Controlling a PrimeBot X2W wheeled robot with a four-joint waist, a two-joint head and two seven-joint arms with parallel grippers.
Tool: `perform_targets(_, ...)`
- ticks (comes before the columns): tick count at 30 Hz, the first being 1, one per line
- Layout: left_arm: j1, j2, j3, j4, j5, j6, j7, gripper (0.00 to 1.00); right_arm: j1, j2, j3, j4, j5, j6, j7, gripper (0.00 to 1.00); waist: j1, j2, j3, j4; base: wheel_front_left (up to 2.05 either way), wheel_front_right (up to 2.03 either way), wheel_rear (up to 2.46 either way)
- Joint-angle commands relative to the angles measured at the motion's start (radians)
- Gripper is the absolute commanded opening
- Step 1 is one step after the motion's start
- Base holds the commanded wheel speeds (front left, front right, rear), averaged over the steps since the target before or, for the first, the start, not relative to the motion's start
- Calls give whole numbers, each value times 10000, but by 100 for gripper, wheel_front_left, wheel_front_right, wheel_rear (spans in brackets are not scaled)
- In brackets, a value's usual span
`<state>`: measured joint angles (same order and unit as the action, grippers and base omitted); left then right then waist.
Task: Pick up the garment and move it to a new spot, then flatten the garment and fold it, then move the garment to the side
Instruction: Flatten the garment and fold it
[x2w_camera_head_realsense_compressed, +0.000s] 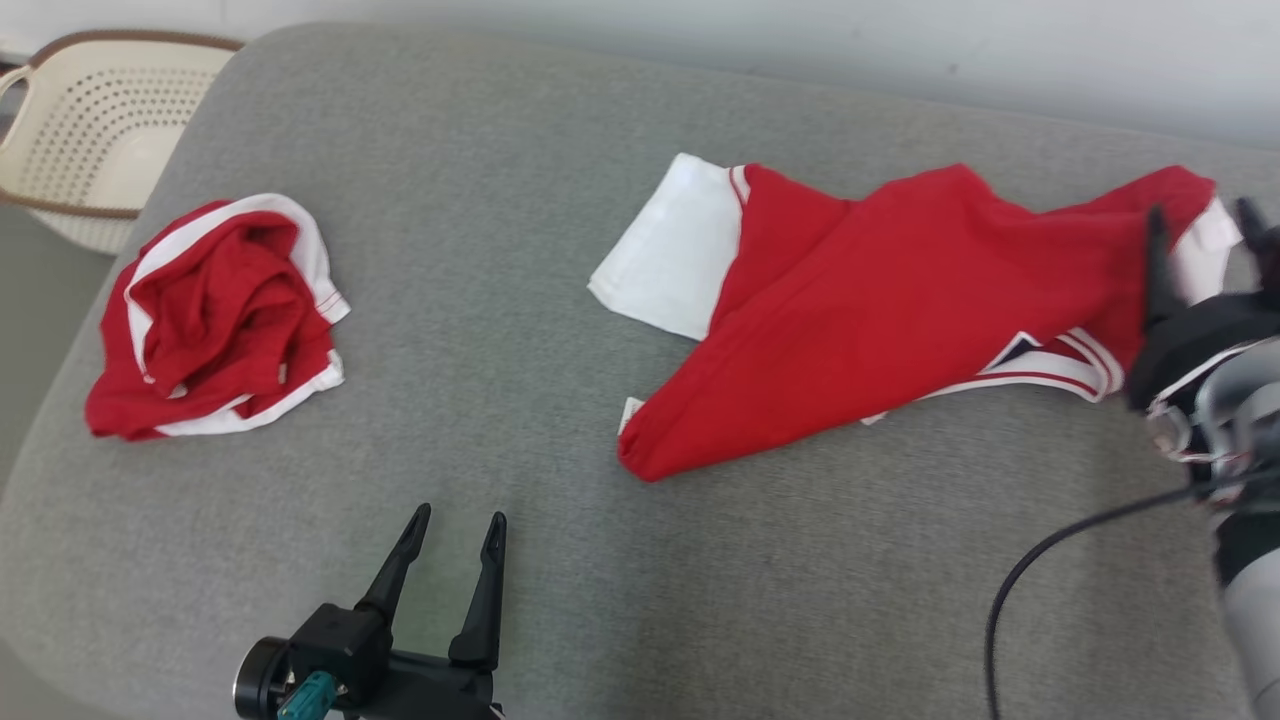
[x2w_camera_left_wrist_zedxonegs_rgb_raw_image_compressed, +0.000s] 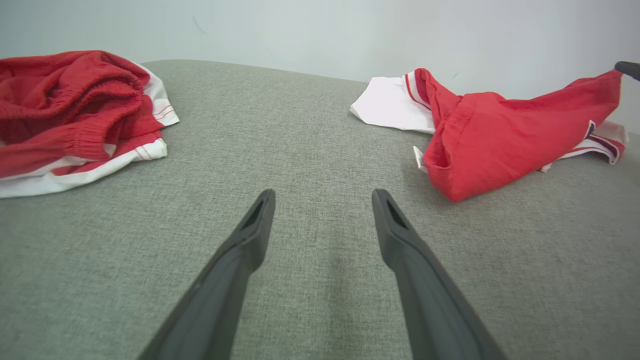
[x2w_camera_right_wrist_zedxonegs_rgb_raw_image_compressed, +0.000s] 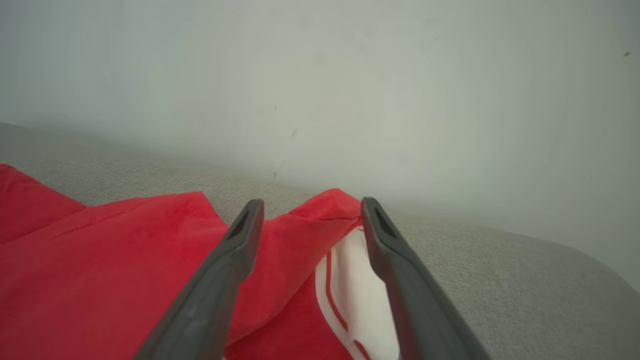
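- Head view puts the left pincer (x2w_camera_head_realsense_compressed: 460, 515) nearest, low over the grey cushion (x2w_camera_head_realsense_compressed: 520, 300). Its two fingers are spread wide with nothing between them, and the left wrist view shows bare cushion fabric under the tips.
- Beyond it, on the middle-right of the cushion, lies the garment (x2w_camera_head_realsense_compressed: 900, 290), red with white panels. It is not flat: it is doubled over on a slant, with one white panel sticking out at its left end.
- At the garment's right end the right pincer (x2w_camera_head_realsense_compressed: 1200, 212) stands with its fingers wide, straddling the red-and-white corner. In the right wrist view the cloth lies between and beneath the fingers, not clamped.
- Flattening looks like the step in hand, and it could go wrong in several ways:
  - A bite at that corner may catch both layers, so the fold would drag along instead of opening.
  - A pull from one end alone would probably slide the whole garment, since nothing pins the other end.
  - That corner lies near the cushion's far edge, so a tug outward could take cloth over the side.
  - The dark cable (x2w_camera_head_realsense_compressed: 1050, 560) looping from the right arm could snag loose fabric.
- Further left, well apart, a second red and white piece (x2w_camera_head_realsense_compressed: 215, 320) sits crumpled. It looks much the same, so the left pincer could take it by mistake.
- Farthest off are a pale basket (x2w_camera_head_realsense_compressed: 100, 130) past the left corner and the wall (x2w_camera_head_realsense_compressed: 900, 40).
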<state>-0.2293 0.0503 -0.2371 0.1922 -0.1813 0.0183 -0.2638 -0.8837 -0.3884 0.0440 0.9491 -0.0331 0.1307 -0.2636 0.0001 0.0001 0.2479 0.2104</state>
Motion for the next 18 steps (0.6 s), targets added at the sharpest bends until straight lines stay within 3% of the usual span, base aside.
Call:
perform_targets(1,3,4,40,-36,128,-75,-16,100,481,208,242,-364,143,1,-3,100,-1,-1,-324,-529,0,0,0)
perform_targets(12,-395,5,25,200,290,-526,-16,100,3532,1112,1135,-3688,1382,1,-6,100,-1,-1,-677,-1871,0,0,0)
perform_targets(18,-547,7,127,555,403,-707,-16,100,4736,1496,1289,-4697,1680,1,-7,100,-1,-1,-764,-2428,0,0,0)
